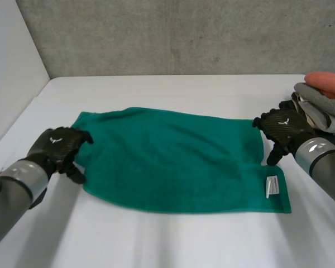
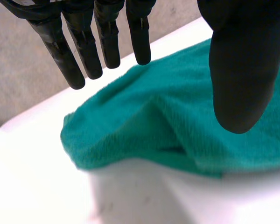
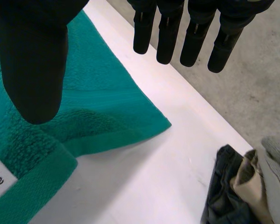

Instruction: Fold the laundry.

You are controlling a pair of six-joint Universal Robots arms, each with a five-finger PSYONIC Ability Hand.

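Left hand (image 1: 58,145) and right hand (image 1: 283,127) hang open and empty at opposite ends of the green towel (image 1: 173,162).

A white label (image 1: 272,186) was sewn at one corner of the towel (image 1: 173,162). Its print was illegible in the head view. In the right wrist view only the letters "am" were readable.

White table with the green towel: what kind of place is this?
Probably a robot lab, not a home: bare concrete wall, plain white table, a green towel spread flat and a laundry pile.
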